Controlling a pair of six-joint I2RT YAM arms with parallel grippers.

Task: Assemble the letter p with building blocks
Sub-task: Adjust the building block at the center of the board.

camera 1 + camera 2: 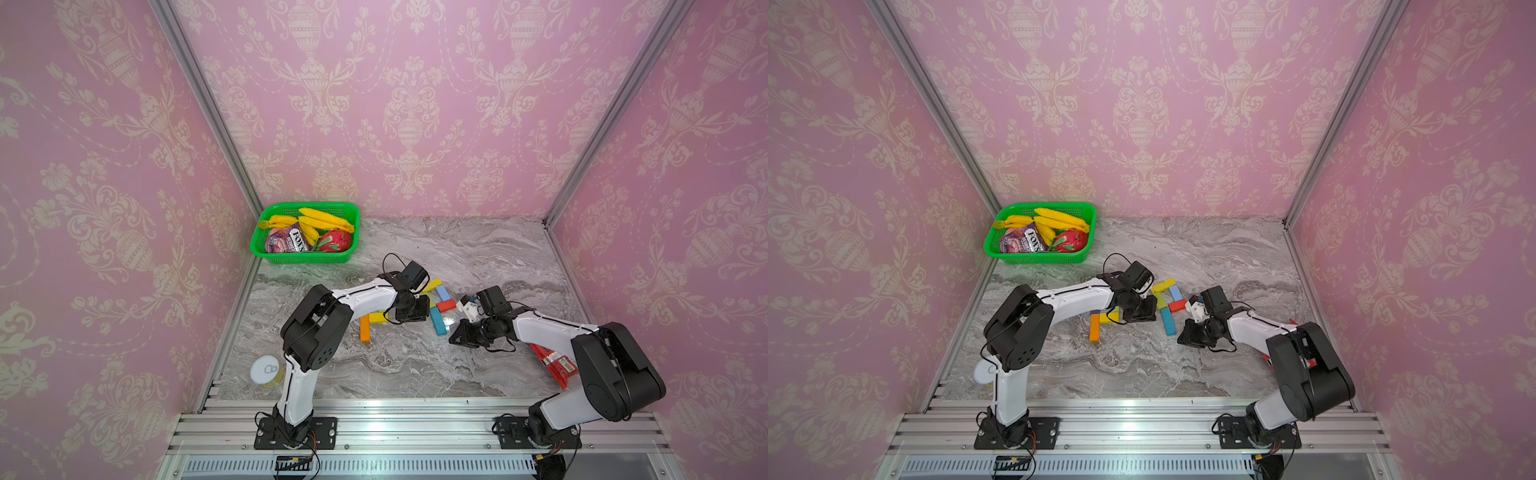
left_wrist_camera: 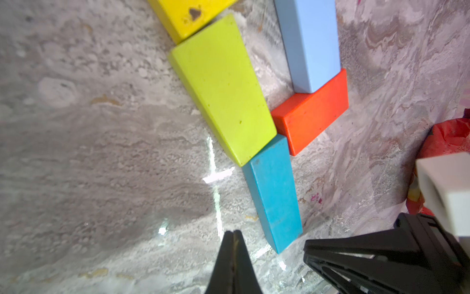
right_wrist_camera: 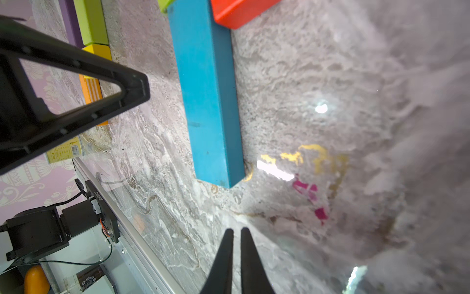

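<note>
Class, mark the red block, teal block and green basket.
red block (image 2: pixel 312 114): left wrist view, its middle.
teal block (image 3: pixel 207 94): right wrist view, top face.
green basket (image 1: pixel 305 257): in a top view, front wall.

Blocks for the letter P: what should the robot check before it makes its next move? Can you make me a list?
1. Is the left gripper free? Ok, shut on nothing.
2. Is the right gripper free? Ok, shut on nothing.
3. Does the lime green block touch the teal block? Ok.
4. Does the red block touch the lime green block and the light blue block? Ok.
5. Is the orange block out of the letter's way? Ok, it lies apart.
</note>
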